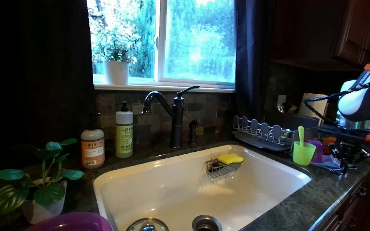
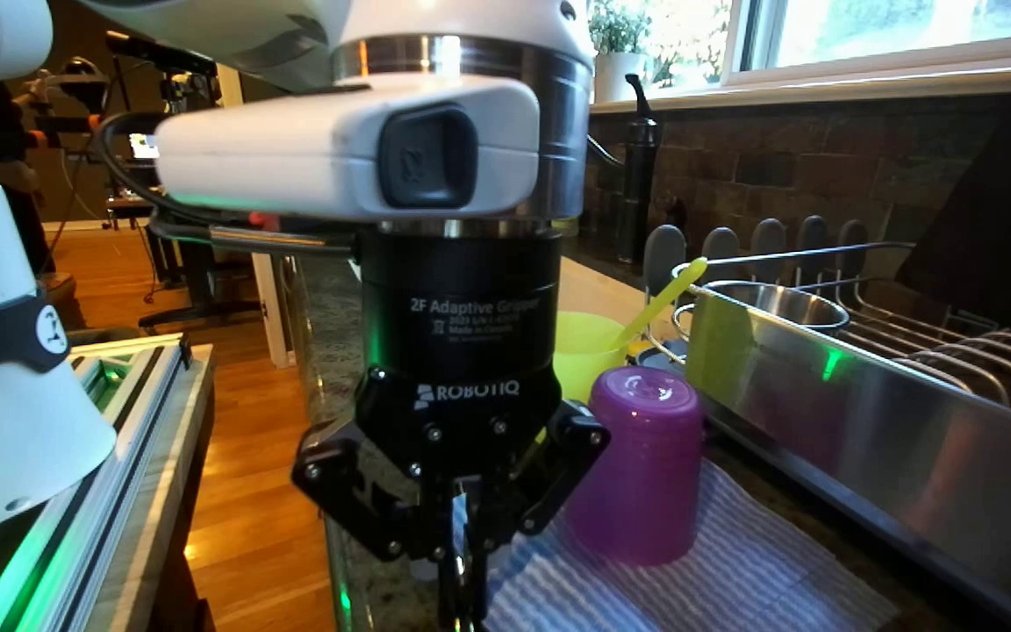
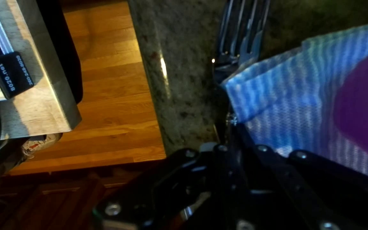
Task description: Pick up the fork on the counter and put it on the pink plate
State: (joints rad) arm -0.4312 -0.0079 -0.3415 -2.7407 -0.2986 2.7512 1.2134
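Fork [image 3: 229,61]: shiny metal, pinched in your gripper [image 2: 462,597]; in your wrist view, at 1 o'clock, tines toward 12.
Pink plate [image 1: 75,220]: glossy magenta, cut off at 7 o'clock in an exterior view.

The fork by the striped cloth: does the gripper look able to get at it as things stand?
Likely yes: the gripper seems shut on the fork by its handle; the striped cloth seems to overlap one edge but not block the grip.

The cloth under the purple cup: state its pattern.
The cloth has blue and pale stripes, showing best in the wrist view.
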